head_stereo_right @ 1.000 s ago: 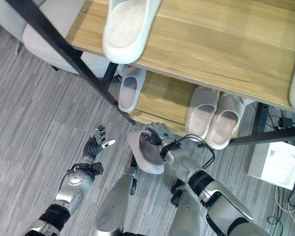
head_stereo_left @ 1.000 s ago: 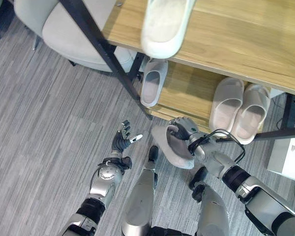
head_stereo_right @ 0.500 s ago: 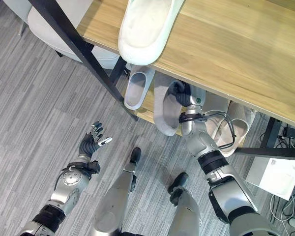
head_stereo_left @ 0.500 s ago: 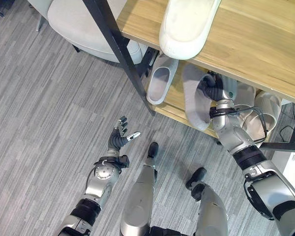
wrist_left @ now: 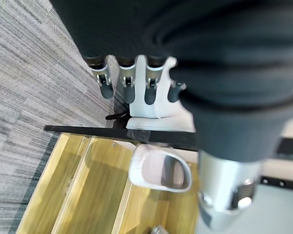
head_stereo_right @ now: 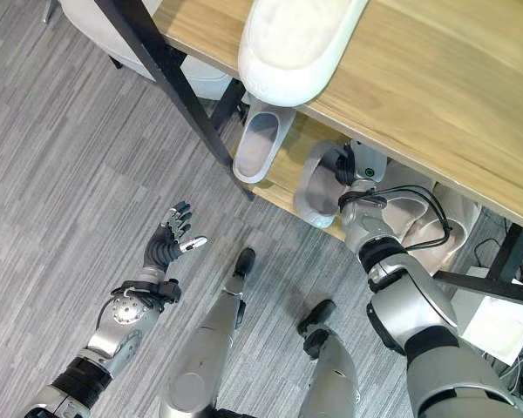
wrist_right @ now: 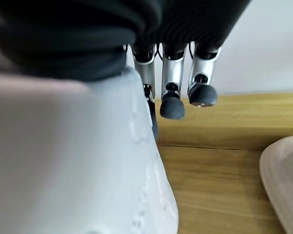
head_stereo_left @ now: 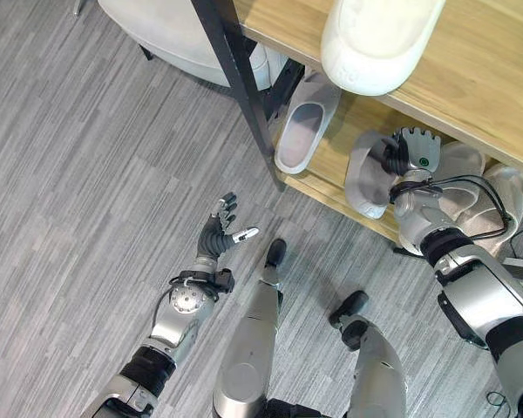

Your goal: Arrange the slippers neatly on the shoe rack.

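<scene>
One soft grey slipper clasped by right hand | wooden rack shelf | left hand spread

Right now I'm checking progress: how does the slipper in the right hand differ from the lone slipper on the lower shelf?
The held slipper is gripped by the right hand and overhangs the lower shelf edge; the lone slipper lies free and flat, nearer the rack's black leg. Both are pale grey.
</scene>
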{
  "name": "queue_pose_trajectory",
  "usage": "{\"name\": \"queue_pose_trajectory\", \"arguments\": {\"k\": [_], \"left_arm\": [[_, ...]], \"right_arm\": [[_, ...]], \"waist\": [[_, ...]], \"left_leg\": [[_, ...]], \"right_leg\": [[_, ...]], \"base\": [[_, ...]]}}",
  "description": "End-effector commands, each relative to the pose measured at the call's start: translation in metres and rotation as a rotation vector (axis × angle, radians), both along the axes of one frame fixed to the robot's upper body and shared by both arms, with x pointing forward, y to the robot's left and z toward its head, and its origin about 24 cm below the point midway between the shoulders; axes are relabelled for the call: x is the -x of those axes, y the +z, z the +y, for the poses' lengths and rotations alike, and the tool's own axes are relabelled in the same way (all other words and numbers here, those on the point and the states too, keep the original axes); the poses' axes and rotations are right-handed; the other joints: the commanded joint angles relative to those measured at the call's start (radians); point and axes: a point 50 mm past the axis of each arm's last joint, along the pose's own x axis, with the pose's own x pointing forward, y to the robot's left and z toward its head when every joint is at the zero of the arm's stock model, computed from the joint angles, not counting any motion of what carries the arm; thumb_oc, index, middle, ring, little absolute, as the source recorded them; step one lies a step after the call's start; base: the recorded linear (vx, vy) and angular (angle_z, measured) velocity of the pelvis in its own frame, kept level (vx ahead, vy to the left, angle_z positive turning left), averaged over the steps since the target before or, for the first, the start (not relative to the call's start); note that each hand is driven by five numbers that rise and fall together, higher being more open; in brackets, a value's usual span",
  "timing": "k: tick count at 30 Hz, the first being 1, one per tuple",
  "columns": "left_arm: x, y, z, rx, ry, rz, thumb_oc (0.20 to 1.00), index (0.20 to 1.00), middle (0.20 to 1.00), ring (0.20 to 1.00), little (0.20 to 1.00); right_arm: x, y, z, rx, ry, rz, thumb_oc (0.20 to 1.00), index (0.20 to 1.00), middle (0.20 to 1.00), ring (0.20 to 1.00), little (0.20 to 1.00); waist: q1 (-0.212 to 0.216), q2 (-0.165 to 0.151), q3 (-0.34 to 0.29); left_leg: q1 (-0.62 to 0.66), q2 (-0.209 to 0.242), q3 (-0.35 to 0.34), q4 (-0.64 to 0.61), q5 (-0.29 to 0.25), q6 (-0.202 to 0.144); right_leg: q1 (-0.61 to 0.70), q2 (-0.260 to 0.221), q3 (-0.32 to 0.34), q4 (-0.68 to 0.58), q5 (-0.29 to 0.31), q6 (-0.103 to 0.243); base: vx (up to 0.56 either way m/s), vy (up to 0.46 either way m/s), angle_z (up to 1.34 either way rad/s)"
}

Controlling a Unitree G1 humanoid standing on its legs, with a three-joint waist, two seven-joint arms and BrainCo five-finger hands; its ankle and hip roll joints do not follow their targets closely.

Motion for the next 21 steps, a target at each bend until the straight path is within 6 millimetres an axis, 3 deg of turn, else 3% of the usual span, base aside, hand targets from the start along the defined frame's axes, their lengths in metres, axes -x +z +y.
{"name": "queue_pose_trajectory", "arguments": {"k": [1, 2, 3, 6, 13, 14, 21], "left_arm": [[0.001, 0.028, -0.009, 0.031, -0.053, -0.148, 1.0, 1.0, 1.0, 1.0, 1.0], [0.001, 0.029, -0.012, 0.045, -0.063, -0.149, 1.0, 1.0, 1.0, 1.0, 1.0], [0.001, 0.03, -0.013, 0.049, -0.066, -0.151, 1.0, 1.0, 1.0, 1.0, 1.0], [0.001, 0.028, -0.015, 0.055, -0.071, -0.145, 1.0, 1.0, 1.0, 1.0, 1.0], [0.001, 0.024, -0.016, 0.057, -0.067, -0.127, 1.0, 1.0, 1.0, 1.0, 1.0], [0.001, 0.021, -0.016, 0.063, -0.052, -0.111, 1.0, 1.0, 1.0, 1.0, 1.0], [0.002, 0.016, -0.012, 0.063, -0.014, -0.084, 1.0, 1.0, 1.0, 1.0, 1.0]], "right_arm": [[-0.002, 0.028, -0.012, 0.052, -0.054, -0.078, 0.2, 0.2, 0.2, 0.2, 0.2], [-0.002, 0.027, -0.013, 0.043, -0.064, -0.071, 0.2, 0.2, 0.2, 0.2, 0.2], [-0.002, 0.026, -0.015, 0.039, -0.073, -0.067, 1.0, 1.0, 1.0, 1.0, 1.0], [-0.003, 0.023, -0.013, 0.034, -0.073, -0.052, 1.0, 1.0, 1.0, 1.0, 1.0], [-0.006, 0.008, 0.03, -0.132, 0.075, -0.051, 1.0, 1.0, 1.0, 1.0, 1.0], [-0.004, 0.003, 0.042, -0.276, 0.126, -0.073, 1.0, 1.0, 1.0, 1.0, 1.0], [0.006, -0.016, 0.064, -0.678, 0.223, -0.122, 1.0, 1.0, 1.0, 1.0, 1.0]], "waist": [[0.03, -0.01, -0.014], [0.034, -0.009, -0.015], [0.037, -0.009, -0.016], [0.038, -0.009, -0.018], [0.016, -0.02, -0.026], [0.006, -0.02, -0.028], [-0.025, -0.022, -0.032]], "left_leg": [[-0.012, 0.016, -0.008, 0.062, -0.136, -0.032], [-0.012, 0.011, -0.009, 0.066, -0.139, -0.03], [-0.011, 0.009, -0.009, 0.068, -0.141, -0.029], [-0.009, 0.006, -0.012, 0.069, -0.144, -0.028], [0.014, 0.005, 0.004, 0.093, -0.172, -0.019], [0.025, 0.005, 0.008, 0.097, -0.18, -0.016], [0.034, 0.007, 0.027, 0.142, -0.212, -0.005]], "right_leg": [[0.144, -0.011, 0.051, -0.06, -0.072, 0.081], [0.15, -0.011, 0.051, -0.06, -0.075, 0.079], [0.151, -0.013, 0.05, -0.059, -0.075, 0.079], [0.155, -0.013, 0.052, -0.062, -0.076, 0.078], [0.163, -0.011, 0.085, -0.059, -0.078, 0.071], [0.166, -0.012, 0.097, -0.059, -0.079, 0.068], [0.163, -0.016, 0.129, -0.034, -0.094, 0.061]], "base": [[0.05, 0.01, 0.11], [0.03, 0.015, 0.14], [0.05, 0.015, 0.16], [0.03, 0.009, 0.09], [0.02, 0.032, -0.07], [0.02, 0.042, -0.19], [0.0, 0.036, -0.13]]}}
